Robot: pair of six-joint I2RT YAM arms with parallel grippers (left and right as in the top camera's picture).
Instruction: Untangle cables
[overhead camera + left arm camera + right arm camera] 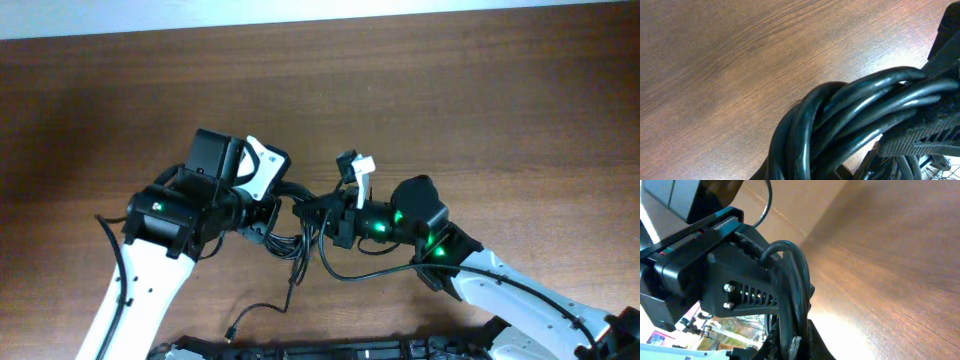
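The cables are a bunch of black cords held well above the wooden table between the two grippers. My left gripper is closed on the bunch's left end. In the left wrist view the cords fill the lower right as thick twisted loops and hide the fingers. My right gripper is closed on the right end. In the right wrist view its fingers pinch the cords right against the left gripper's black body. One loop hangs toward the front. A thin strand ends in a small plug.
The wooden table stretches open behind and to both sides of the arms. A black strip runs along the front edge. The right arm's own wire trails along its white link.
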